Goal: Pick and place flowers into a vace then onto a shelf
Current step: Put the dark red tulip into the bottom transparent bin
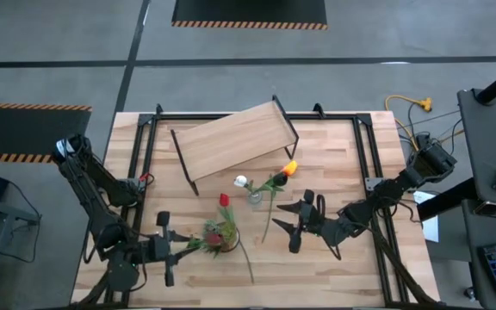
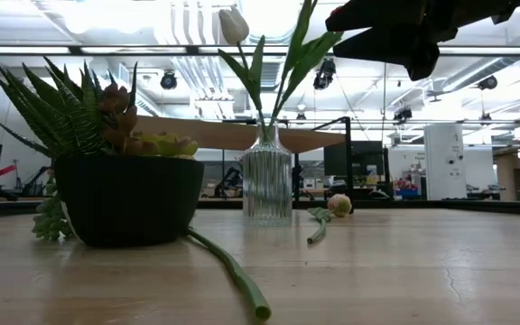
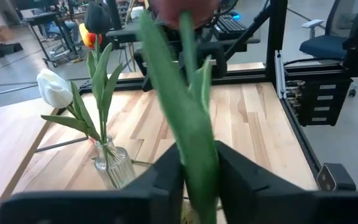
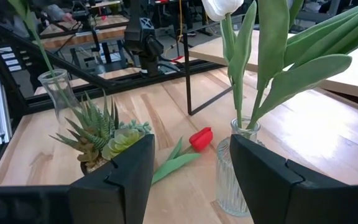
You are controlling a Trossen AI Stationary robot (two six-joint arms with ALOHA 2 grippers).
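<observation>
A ribbed glass vase (image 1: 255, 197) stands mid-table with a white tulip (image 1: 241, 181) and an orange tulip (image 1: 289, 169) in it. A red tulip (image 1: 224, 200) lies on the table, its stalk running toward the near edge. Another flower (image 2: 338, 205) lies on the table beside the vase. My left gripper (image 1: 188, 245) is at the near left, next to a potted spiky plant (image 1: 224, 237), and is shut on a flower with a pink-red head (image 3: 180, 7). My right gripper (image 1: 281, 217) hangs open in the air just right of the vase (image 4: 238, 171). The shelf (image 1: 235, 138) stands beyond them. My left gripper pinches the flower's green stalk and leaf (image 3: 197, 158) between its two fingers (image 3: 166, 180). The stalk sticks out past the fingertips toward the potted plant, with the head at its free end. The gripper hides what lies below the fingers.
A black metal frame (image 1: 370, 164) borders the table's far, left and right sides. The dark pot (image 2: 129, 194) stands near the near edge, left of the vase. In the right wrist view a second glass vase (image 4: 58, 93) with a stem shows beyond the potted plant.
</observation>
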